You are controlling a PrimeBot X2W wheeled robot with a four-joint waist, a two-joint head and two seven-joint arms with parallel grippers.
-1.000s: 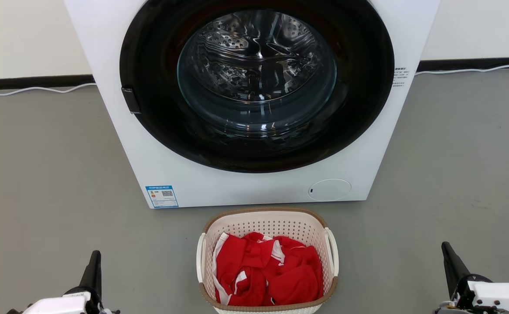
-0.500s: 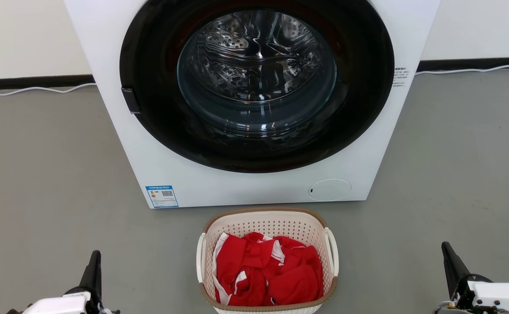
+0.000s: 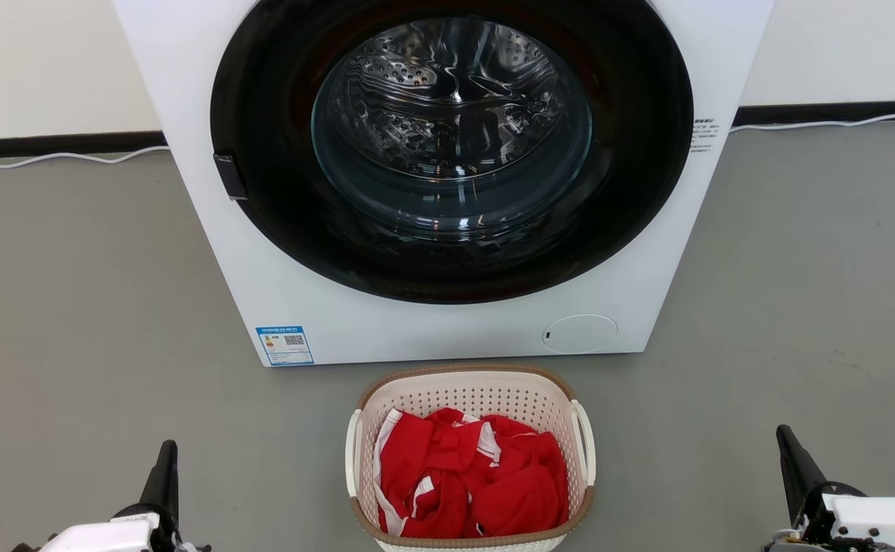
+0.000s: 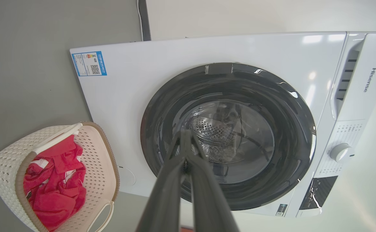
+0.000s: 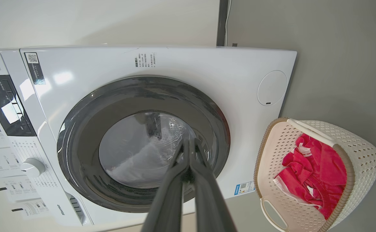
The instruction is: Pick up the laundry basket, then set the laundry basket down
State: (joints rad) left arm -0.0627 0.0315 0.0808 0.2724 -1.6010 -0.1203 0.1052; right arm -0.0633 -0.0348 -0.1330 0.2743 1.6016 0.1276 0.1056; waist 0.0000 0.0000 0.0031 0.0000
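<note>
Head view: cream perforated laundry basket [image 3: 470, 399] (brown woven-look rim)

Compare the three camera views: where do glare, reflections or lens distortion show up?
Head view: soft, even light; the door glass of the washing machine carries warped reflections, and the laundry basket is sharp. Left wrist view: wide-angle bending of the machine's edges, bright glare patches on its white front. Right wrist view: a glare patch on the dark control panel.
</note>
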